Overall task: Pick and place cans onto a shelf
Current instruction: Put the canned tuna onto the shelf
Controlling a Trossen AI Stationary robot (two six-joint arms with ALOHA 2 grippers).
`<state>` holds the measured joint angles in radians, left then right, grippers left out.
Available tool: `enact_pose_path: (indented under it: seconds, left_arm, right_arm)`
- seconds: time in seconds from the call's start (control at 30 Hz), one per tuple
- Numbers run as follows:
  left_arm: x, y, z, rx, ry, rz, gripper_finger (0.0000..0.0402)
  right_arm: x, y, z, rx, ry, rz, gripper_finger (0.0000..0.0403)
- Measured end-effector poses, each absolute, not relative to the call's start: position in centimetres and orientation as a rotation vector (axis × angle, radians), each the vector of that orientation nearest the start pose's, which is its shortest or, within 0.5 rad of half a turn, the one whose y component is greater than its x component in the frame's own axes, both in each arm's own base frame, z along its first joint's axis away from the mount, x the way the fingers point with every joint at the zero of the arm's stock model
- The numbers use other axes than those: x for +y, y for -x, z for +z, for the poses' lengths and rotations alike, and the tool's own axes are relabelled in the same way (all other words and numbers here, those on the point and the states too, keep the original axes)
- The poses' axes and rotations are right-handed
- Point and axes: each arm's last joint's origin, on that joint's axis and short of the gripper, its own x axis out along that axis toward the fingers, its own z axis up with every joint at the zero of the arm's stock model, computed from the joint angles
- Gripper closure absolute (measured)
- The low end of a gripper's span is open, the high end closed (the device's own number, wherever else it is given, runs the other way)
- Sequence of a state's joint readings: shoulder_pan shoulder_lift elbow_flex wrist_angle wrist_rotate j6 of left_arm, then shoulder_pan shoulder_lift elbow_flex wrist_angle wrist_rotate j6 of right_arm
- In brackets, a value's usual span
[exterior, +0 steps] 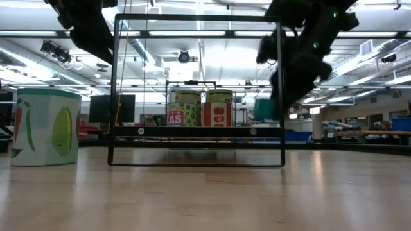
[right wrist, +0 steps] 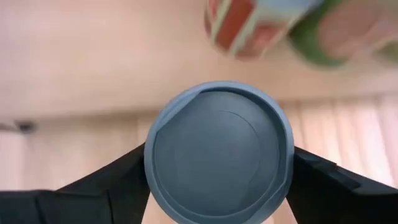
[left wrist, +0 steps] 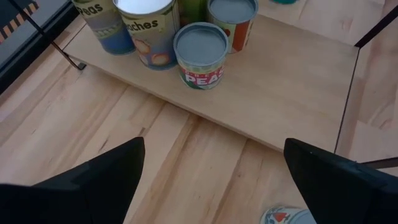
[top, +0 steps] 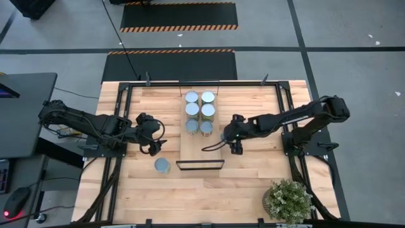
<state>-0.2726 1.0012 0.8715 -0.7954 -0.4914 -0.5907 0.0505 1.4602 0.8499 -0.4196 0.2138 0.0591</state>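
The step in hand was a pick. The right gripper (right wrist: 217, 186) held a can (right wrist: 219, 152) in the air just beside the shelf (top: 201, 149), jaws touching its sides. Next would come a carry over the shelf's edge and a placing beside the six cans (top: 199, 112) already standing there in two rows. The left gripper (top: 150, 140) waited, jaws apart, near a lone can (top: 162, 166).
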Motion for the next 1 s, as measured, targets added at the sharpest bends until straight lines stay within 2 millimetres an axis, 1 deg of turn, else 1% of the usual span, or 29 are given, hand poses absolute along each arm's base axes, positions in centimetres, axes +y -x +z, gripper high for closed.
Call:
enact_pose_path:
  seconds: [0.1,0.2,0.27,0.33,0.47,0.57,0.67,0.73,0.8,0.83,0.9,1.0]
  left_arm:
    - [-3.6,-18.1,27.9,0.761,0.191,0.448,0.0012]
    - [-3.6,-18.1,27.9,0.762,0.183,0.446,0.0012]
    - [-3.6,-18.1,27.9,0.761,0.188,0.448,0.0012]
    - [-3.6,-18.1,27.9,0.759,0.207,0.451,0.0012]
    - [-3.8,-18.1,27.7,0.794,0.284,0.411,0.0012]
    - [-4.2,-18.1,27.2,0.893,0.376,0.333,0.0012]
    - [-4.7,-17.8,26.8,1.030,0.511,0.214,0.0012]
    - [-5.1,-17.2,26.5,1.135,0.610,0.174,0.0012]
    - [-5.6,-16.7,26.4,1.209,0.700,0.163,0.0012]
    - [-5.9,-16.4,26.3,1.244,0.718,0.176,0.0012]
    - [-6.4,-15.7,26.1,1.299,0.732,0.207,0.0012]
    - [-7.1,-15.2,26.0,1.311,0.717,0.236,0.0012]
  right_arm:
    - [0.9,-27.7,20.5,0.925,0.059,-0.142,0.0088]
    - [1.1,-28.1,21.1,0.855,0.025,-0.082,0.0088]
    - [1.3,-28.5,21.0,0.831,0.005,-0.039,0.0087]
    - [1.6,-28.9,20.4,0.839,0.004,-0.019,0.0087]
    - [1.9,-28.9,19.8,0.880,0.021,-0.027,0.0087]
    - [1.8,-28.1,20.1,0.917,0.048,-0.075,0.0087]
    - [1.6,-27.3,21.3,0.895,0.065,-0.118,0.0087]
    - [1.4,-26.8,22.1,0.876,0.064,-0.132,0.0087]
    - [1.3,-26.3,22.9,0.842,0.056,-0.136,0.0087]
    - [1.3,-26.2,23.3,0.824,0.054,-0.136,0.0087]
    - [1.3,-26.0,23.8,0.796,0.050,-0.134,0.0086]
    - [1.6,-26.2,23.9,0.778,0.044,-0.110,0.0086]
